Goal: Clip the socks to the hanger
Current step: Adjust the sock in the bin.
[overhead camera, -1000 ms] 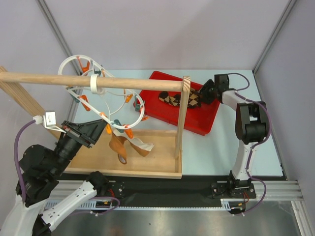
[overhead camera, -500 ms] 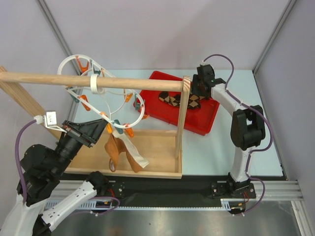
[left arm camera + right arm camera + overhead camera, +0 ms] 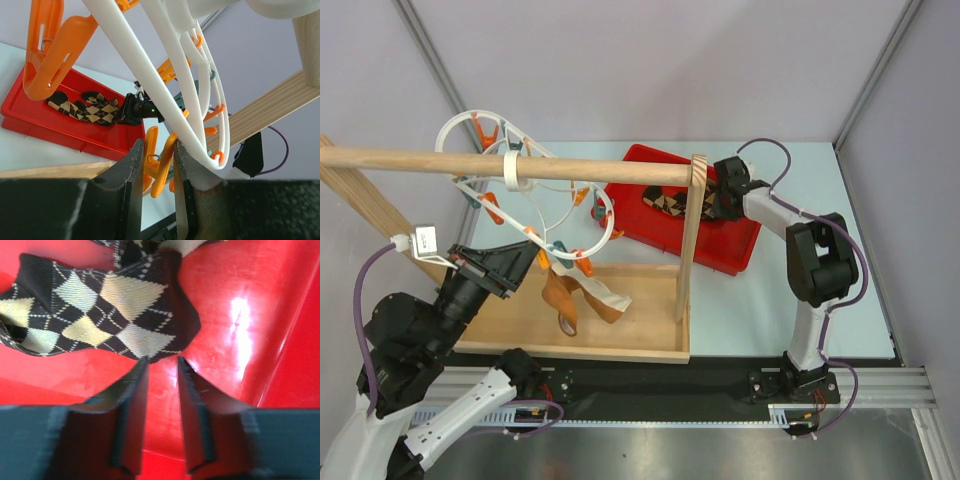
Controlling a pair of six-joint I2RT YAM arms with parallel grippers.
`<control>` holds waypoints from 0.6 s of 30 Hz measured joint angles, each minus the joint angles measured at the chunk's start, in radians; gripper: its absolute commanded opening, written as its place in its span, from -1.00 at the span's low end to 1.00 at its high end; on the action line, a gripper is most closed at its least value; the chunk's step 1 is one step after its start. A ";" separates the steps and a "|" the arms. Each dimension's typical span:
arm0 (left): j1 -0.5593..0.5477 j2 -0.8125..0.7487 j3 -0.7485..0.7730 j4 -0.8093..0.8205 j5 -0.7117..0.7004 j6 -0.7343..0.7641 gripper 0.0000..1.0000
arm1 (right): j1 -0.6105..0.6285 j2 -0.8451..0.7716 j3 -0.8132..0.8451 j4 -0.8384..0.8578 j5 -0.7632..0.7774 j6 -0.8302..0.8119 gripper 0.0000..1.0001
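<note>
Right of centre in the overhead view, a red tray (image 3: 740,245) lies on the pale worktop (image 3: 840,300) and holds the argyle socks (image 3: 670,203), which lie flat across its floor. The right end effector (image 3: 161,362) is down inside the tray, its fingers slightly parted with nothing between them and their tips just at the edge of one sock. A wooden upright post (image 3: 692,240) crosses in front of the tray and hides part of the socks.

Left of that, the hanger (image 3: 144,75) hangs by its white hook loop (image 3: 512,170) from the wooden rod (image 3: 420,158). The left end effector (image 3: 157,150) is closed on an orange clip peg (image 3: 161,167) at the hanger's lower rim. A tan and white fabric piece (image 3: 570,295) dangles there over the wooden base (image 3: 650,330).
</note>
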 measured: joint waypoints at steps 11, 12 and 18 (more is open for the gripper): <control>0.000 -0.002 -0.002 0.001 -0.003 0.000 -1.00 | 0.008 0.002 0.023 0.029 0.032 -0.014 -0.20; 0.000 -0.002 -0.003 0.002 -0.003 0.000 -1.00 | 0.005 0.002 0.024 0.032 0.032 -0.015 -0.19; 0.000 -0.002 -0.005 0.006 -0.003 0.000 -1.00 | -0.024 0.040 0.045 0.061 0.008 -0.027 -0.39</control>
